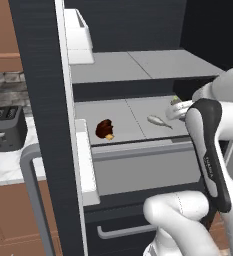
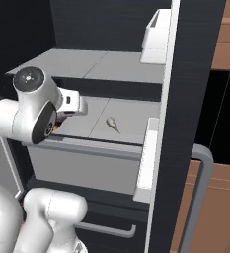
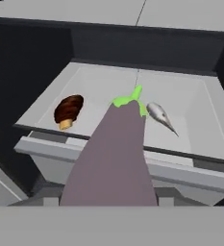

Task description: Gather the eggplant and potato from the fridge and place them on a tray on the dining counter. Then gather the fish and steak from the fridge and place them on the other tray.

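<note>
- Inside the tall black fridge [image 1: 38,100], door swung wide, my claw [image 3: 111,204] grips one long dull-purple eggplant with a bright green cap [image 3: 114,158]; in the hand view it runs up from the bottom edge, its green stem pointing at the shelf. My fingertips are hidden under the vegetable, so I judge the grip from how the eggplant hangs in front of the camera, clear of the shelf.
- Progress, as I read it: the first errand is under way. The eggplant is lifted but has not left the fridge, and nothing has reached a tray yet as far as these views show.
- Left to do: carry the eggplant to a tray on the dining desk, fetch the potato, then take the fish and steak to the other tray.
- Count on the pale grey middle shelf [image 1: 123,117]: one small slender silvery-grey fish [image 3: 160,116], lying just beside the eggplant's stem in the hand view, and one dark red-brown steak with a tan edge [image 3: 68,110], well apart to its left.
- I cannot make out a potato on this shelf.
- On the wall desk beside the fridge stands one dark grey two-slot toaster [image 1: 7,127].
</note>
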Controlling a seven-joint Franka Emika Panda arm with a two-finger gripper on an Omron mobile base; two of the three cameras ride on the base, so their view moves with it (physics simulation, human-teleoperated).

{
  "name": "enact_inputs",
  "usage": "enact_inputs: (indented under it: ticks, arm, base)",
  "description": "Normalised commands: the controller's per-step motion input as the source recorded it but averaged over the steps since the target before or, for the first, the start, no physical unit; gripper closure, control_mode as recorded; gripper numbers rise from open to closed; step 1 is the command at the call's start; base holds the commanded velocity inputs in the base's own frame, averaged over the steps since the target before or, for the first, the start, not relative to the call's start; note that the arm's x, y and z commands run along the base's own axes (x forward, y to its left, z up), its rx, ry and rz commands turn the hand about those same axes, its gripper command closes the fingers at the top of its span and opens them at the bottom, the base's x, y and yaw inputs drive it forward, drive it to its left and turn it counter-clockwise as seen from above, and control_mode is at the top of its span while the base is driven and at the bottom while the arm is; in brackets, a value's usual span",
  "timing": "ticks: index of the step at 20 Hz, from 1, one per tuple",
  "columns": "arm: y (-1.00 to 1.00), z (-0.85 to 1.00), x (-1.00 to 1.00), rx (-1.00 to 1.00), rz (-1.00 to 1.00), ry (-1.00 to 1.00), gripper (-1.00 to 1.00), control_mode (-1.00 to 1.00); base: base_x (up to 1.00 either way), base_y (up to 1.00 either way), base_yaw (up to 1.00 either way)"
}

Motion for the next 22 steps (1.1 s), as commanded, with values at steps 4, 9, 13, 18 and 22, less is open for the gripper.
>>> enact_inputs:
  ticks: [4,9,13,18,22]
  arm:
    - [0.0,0.0,0.0,0.0,0.0,0.0,1.0,1.0]
    - [0.0,0.0,0.0,0.0,0.0,0.0,1.0,1.0]
    - [0.0,0.0,0.0,0.0,0.0,0.0,1.0,1.0]
    - [0.0,0.0,0.0,0.0,0.0,0.0,1.0,1.0]
    - [0.0,0.0,0.0,0.0,0.0,0.0,1.0,1.0]
  base:
    - [-0.87,0.0,0.0]
    - [-1.0,-0.04,0.0]
    - [-0.94,-0.32,-0.09]
    - [-0.74,-0.59,-0.08]
    - [-0.44,-0.59,-0.21]
